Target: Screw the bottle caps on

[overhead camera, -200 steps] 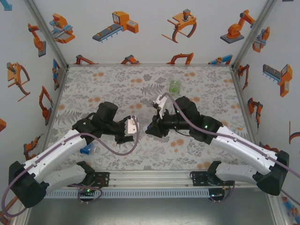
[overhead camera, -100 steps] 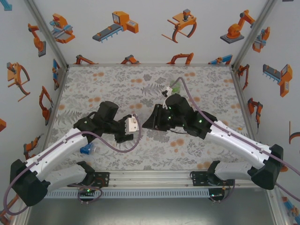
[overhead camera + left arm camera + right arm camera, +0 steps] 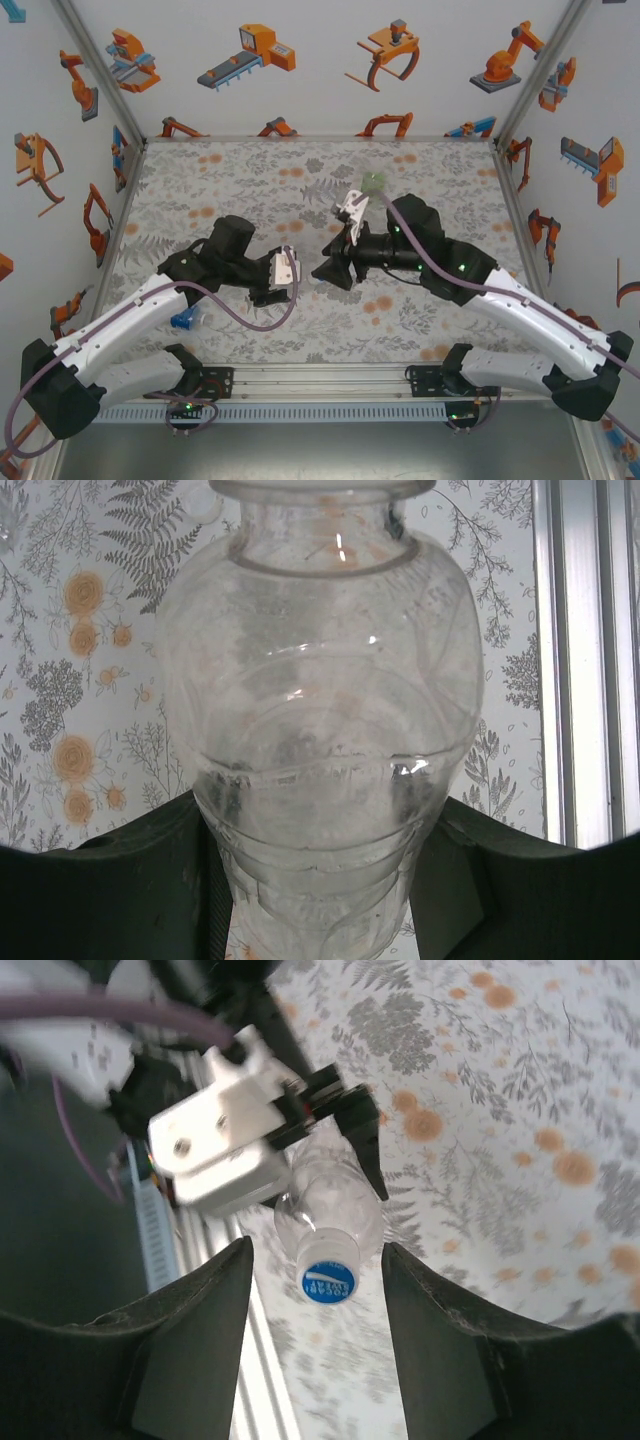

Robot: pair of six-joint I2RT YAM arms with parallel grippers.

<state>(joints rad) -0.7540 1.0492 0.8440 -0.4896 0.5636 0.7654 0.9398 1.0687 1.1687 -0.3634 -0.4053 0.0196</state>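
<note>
A: What does the top view give?

B: Two arms meet over the middle of the table [image 3: 220,170]. The left claw [image 3: 285,273] and right claw [image 3: 326,270] face each other, close together. A green bottle [image 3: 374,182] stands farther back, behind the right wrist. A blue item [image 3: 185,320] pokes out from under the left arm (too hidden to name).

A: And the wrist cameras?

B: The left wrist view shows a clear bottle [image 3: 330,710] clamped between the left claw's dark fingers [image 3: 130,880], neck toward the top of the view. The right wrist view looks at the bottle end-on. A blue cap [image 3: 328,1280] with white print sits on the neck. It lies in the gap between the right claw's fingers [image 3: 190,1340], which stand apart with space on both sides of the cap.

A: The surroundings?

B: The table has a grey fern-and-leaf print with orange flowers. White walls [image 3: 310,100] carry orange robot-arm drawings. A metal rail [image 3: 320,378] runs along the near edge.
</note>
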